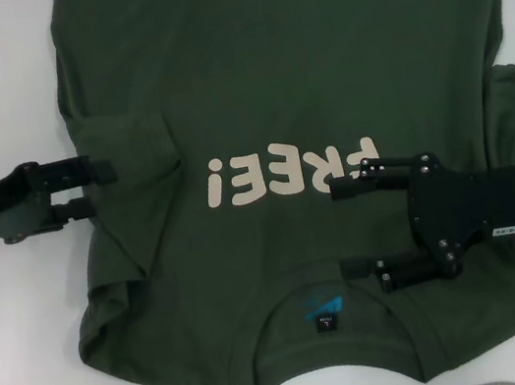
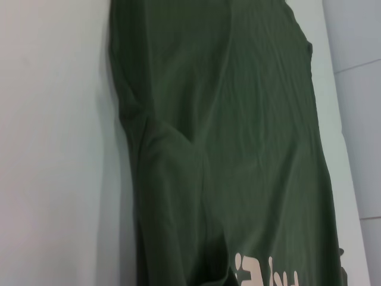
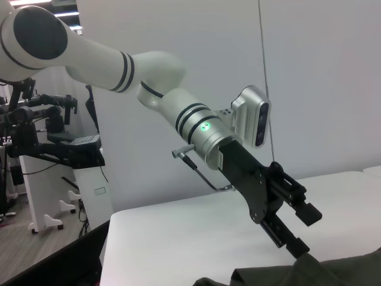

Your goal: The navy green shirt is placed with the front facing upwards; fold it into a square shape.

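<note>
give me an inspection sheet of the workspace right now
surface: white table, bare around the cloth.
job's things: green shirt lies print up, collar toward the robot, left sleeve folded in over the body.
clutter: nothing seen.
grippers: left pincer open at the shirt's left edge, lower finger at the cloth; right pincer open above the chest near the collar.
cables: thin cord hanging behind the left arm.
surroundings: white wall, equipment stands beyond the table.

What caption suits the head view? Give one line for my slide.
Left hand at the folded-in sleeve edge of the navy green shirt; open right hand over its chest near the collar.
</note>
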{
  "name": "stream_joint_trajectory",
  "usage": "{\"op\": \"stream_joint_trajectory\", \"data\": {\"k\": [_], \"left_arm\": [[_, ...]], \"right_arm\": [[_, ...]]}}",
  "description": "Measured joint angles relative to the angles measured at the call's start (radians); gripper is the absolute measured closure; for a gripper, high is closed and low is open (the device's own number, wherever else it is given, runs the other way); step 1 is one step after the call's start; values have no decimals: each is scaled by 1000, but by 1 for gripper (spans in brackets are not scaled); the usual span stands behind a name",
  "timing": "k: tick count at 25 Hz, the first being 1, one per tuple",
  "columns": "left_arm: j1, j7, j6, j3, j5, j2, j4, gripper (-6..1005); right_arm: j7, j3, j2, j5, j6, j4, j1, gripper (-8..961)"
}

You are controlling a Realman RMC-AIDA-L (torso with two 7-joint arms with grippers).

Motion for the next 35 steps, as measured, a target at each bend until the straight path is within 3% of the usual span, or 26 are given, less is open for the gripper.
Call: {"op": "stream_joint_trajectory", "data": {"k": [5, 11, 24, 35], "left_arm": [[-4, -5, 4, 1, 0, 3, 5, 217], [-6, 0, -3, 10, 10, -11, -4, 217], [11, -6, -27, 2, 8, -4, 3, 217], [1, 0, -29, 11, 8, -18, -19, 217]], "right_arm": [[0, -1, 1, 0, 0, 0, 0, 94], [-8, -2, 1, 0, 0, 0, 2, 94], [-7, -1, 0, 0, 0, 1, 4, 95], [-8, -3, 0, 0, 0, 0, 3, 96]]}}
